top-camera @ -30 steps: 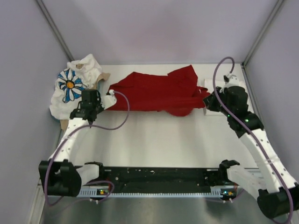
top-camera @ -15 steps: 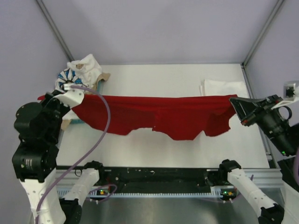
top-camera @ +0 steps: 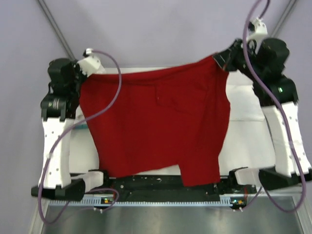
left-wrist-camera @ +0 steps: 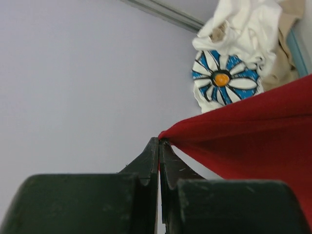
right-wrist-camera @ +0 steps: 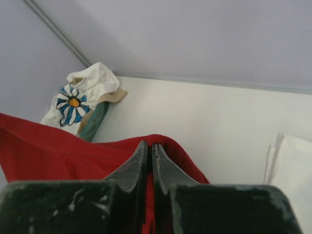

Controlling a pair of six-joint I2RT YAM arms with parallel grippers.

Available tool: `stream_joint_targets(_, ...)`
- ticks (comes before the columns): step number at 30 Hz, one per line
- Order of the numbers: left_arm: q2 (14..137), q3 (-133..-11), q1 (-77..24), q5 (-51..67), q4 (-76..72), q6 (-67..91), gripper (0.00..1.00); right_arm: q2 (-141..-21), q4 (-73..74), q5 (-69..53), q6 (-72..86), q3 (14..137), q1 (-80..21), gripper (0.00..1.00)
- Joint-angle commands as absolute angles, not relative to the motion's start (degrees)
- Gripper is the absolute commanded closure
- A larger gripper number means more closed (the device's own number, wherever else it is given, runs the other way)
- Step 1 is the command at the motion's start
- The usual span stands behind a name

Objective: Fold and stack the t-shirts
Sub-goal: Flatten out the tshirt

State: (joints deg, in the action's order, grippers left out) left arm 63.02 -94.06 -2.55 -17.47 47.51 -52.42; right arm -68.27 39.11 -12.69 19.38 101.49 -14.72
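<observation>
The red t-shirt (top-camera: 156, 122) hangs spread in the air between both arms, high above the table. My left gripper (top-camera: 84, 73) is shut on its left top corner; in the left wrist view the red cloth (left-wrist-camera: 253, 131) runs from the closed fingertips (left-wrist-camera: 159, 142). My right gripper (top-camera: 219, 59) is shut on its right top corner (right-wrist-camera: 161, 146). The daisy-print t-shirt (left-wrist-camera: 229, 73) lies crumpled at the far left, also in the right wrist view (right-wrist-camera: 78, 100). The plain white t-shirt (top-camera: 243, 97) lies flat at the right, partly hidden by the red one.
Tan and teal cloths lie under the daisy shirt at the far left. The white tabletop (right-wrist-camera: 204, 117) lies beneath. Grey walls close the cell on three sides. The black base rail (top-camera: 161, 184) runs along the near edge.
Both arms have lifted the red shirt from the table: it went from bunched, to stretched wide up high, to hanging open, moved toward the back.
</observation>
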Motion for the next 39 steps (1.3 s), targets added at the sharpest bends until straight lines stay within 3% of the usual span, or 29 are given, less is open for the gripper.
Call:
stream_joint_targets(1,72.0,-103.4,-2.1,-23.5,29.7,-52.6,1.00,-80.7,30.1,-12.7,19.5,117.5,-10.8,1.00)
stream_joint_targets(8,78.4,-109.2,-2.1,-25.6,20.9,-55.0,1.00,-89.8,27.5,-12.9,22.0,132.6,-7.2,1.00)
stream_joint_targets(15,75.1,-106.0,-2.1,-24.5,20.7,-56.2,1.00,-81.7,25.6,-14.1,19.5,123.6,-6.8,1.00)
stream_joint_targets(19,66.4,-93.2,-2.1,-17.3,21.3,-57.3,1.00,-74.2,25.0,-17.7,20.4,108.9,-6.9,1.00)
stream_joint_targets(28,50.3,-52.5,-2.1,-5.4,35.5,-59.8,1.00,-58.1,26.5,-16.7,25.3,60.5,-8.5,1.00)
stream_joint_targets(34,49.7,-32.5,-2.2,-2.5,30.8,-57.0,1.00,-62.9,25.1,-13.8,24.4,49.5,-12.7,1.00)
stream_joint_targets(39,53.6,-27.9,-2.2,-0.4,28.8,-56.2,1.00,-76.1,24.7,-8.7,22.0,54.9,-13.7,1.00)
